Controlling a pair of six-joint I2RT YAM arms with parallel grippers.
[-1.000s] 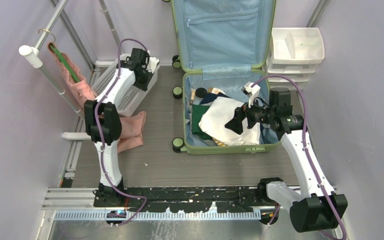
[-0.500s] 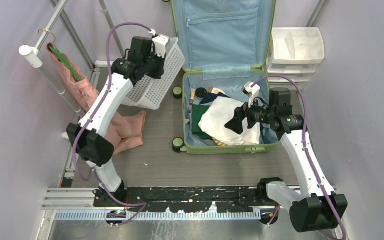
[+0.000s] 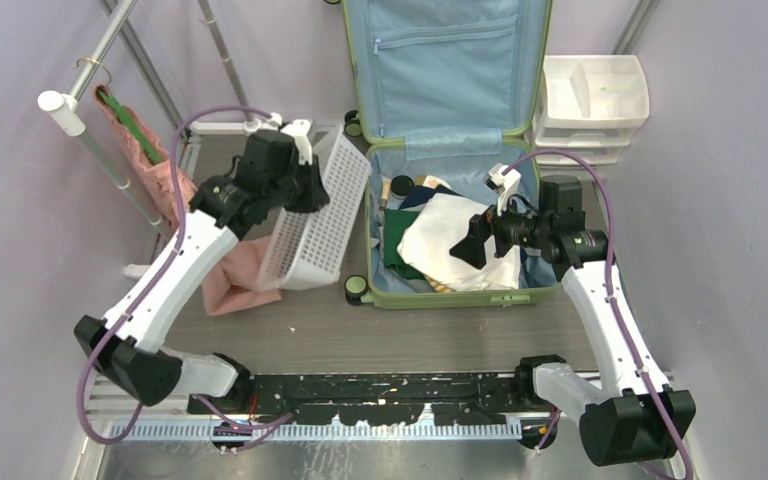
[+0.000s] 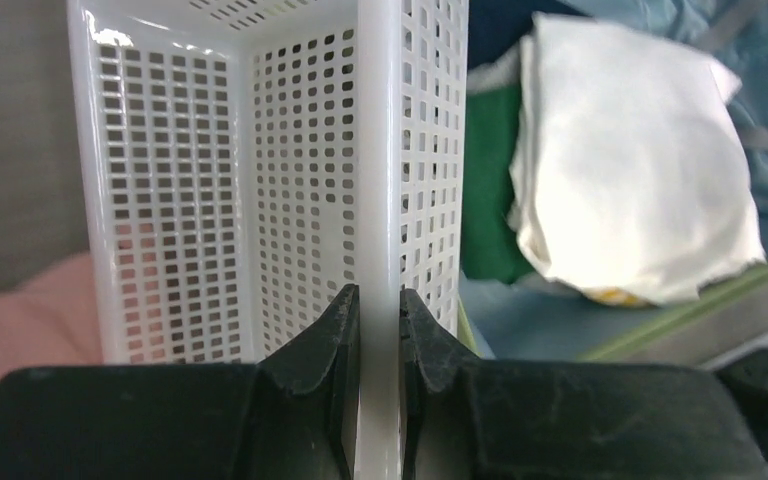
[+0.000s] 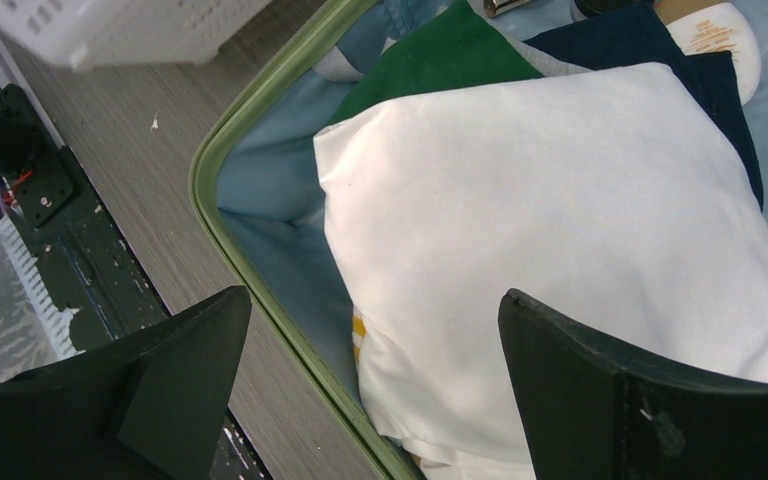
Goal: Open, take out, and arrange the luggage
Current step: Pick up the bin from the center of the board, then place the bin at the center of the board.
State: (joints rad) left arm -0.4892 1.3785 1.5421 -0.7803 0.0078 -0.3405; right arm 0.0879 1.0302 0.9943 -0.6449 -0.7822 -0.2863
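Between the jaws of the left claw (image 4: 378, 300), the rim of the white mesh basket (image 4: 260, 150) was pinched, the open luggage (image 3: 460, 298) lying just to its right. Beneath the wide-open right claw (image 5: 372, 298), a white garment (image 5: 560, 180) was seen inside the luggage. Held so thinly, the tilted basket could be dropped against it.

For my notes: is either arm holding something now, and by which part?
The left fingers pinch the white basket by its rim; the right fingers, open, hold nothing.
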